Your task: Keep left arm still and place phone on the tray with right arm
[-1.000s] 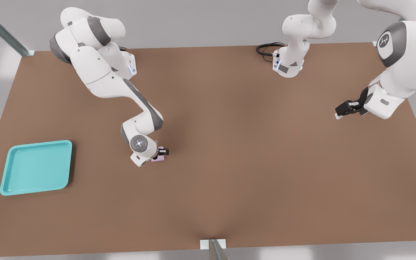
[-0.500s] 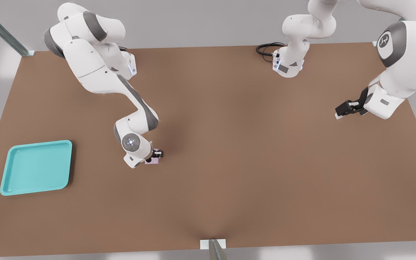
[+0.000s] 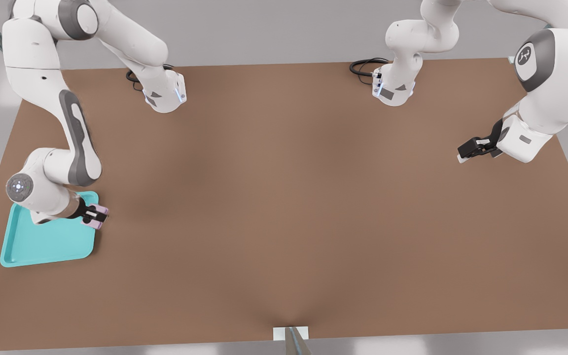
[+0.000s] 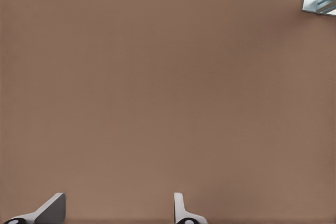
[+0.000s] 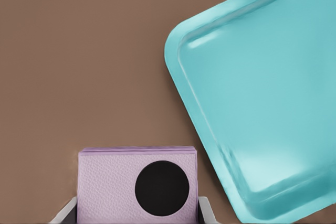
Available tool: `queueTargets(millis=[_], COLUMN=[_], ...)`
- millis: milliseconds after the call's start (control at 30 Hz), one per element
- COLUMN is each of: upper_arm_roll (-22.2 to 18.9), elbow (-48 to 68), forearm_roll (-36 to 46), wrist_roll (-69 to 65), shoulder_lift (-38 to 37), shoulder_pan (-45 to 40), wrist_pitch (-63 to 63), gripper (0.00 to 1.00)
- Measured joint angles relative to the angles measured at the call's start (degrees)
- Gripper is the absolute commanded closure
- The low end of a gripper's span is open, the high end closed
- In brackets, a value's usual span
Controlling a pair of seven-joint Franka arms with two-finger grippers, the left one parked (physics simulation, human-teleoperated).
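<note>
Front view: the right arm (image 3: pixel 74 143) reaches over the tray (image 3: pixel 42 244) near the table (image 3: pixel 313 197) edge at the front view's left. Its claw (image 3: pixel 95 215) is closed on the phone (image 3: pixel 97 217), which is held clear of the surface just beside the tray's far corner on the front view's right; the phone appears to straddle the rim line, partly over bare table. The tray's interior nearer the camera is unobstructed, and a wide stretch of brown table lies open toward the front view's right.

Right wrist view: the phone (image 5: pixel 137 186) is a squarish pale lilac block with a fine grained texture, stacked-looking edges and one round black lens visible; pale fingertips (image 5: pixel 206 211) press its two sides. The tray (image 5: pixel 262 98) is smooth, glossy turquoise, flat-floored, with a rounded corner and low raised rim. The table (image 5: pixel 79 51) is matte brown and uniform.
</note>
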Motion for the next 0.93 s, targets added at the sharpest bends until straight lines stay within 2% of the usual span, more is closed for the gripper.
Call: queueTargets(millis=[133, 167, 267, 333, 400, 467, 500, 633, 767, 867, 933], upper_arm_roll=[-4.51, -5.33, -6.24, -5.62, -4.94, -8.27, -8.81, -9.47, -9.33, -7.61, -7.28], elbow=[3.03, 3.58, 6.09, 7.03, 11.3, 27.22, 32.64, 45.65, 44.64, 29.24, 24.92], forearm_roll=[0.09, 0.08, 0.07, 0.14, 0.21, 0.87, 1.45, 3.58, 4.35, 4.56, 4.63], wrist_roll=[-8.24, -10.21, -15.58, -18.28, -18.86, -18.0, -17.48, -15.71, -14.3, -13.43, -12.92], shoulder_lift=[5.65, 6.67, 8.18, 5.46, -0.67, -3.6, -4.99, 0.33, -0.49, -8.99, -11.24], shoulder_pan=[-1.88, -1.8, -1.04, 0.15, 8.84, 23.47, 27.13, 29.39, 29.28, 27.26, 26.91], wrist_pitch=[3.23, 4.1, 5.8, 5.26, 0.59, -9.67, -14.97, -29.61, -37.23, -36.49, -35.27], gripper=[0.15, 0.0, 0.0, 0.0, 0.0, 0.0, 0.0, 0.0, 0.0, 0.0, 0.0])
